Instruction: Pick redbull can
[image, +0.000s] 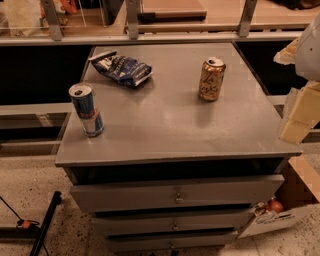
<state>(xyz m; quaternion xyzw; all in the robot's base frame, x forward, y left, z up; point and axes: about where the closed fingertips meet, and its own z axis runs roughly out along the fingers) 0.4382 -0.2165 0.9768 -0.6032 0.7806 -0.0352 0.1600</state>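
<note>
Redbull can (87, 110) upright front-left on table (165, 125), likely light, thin-walled, slick, so pinch mid-body; gripper (299, 117) at right edge, well apart, opening can't tell.

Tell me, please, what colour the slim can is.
The slim can is blue and silver with red, best in the camera view; the gripper hangs far right.

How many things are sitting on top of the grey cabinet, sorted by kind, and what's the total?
Cans: 2, the redbull can and the gold can
Snack bags: 1, the blue bag
Total: 3
The tool is at the right edge of the view, beside the cabinet top, touching none of them.
</note>
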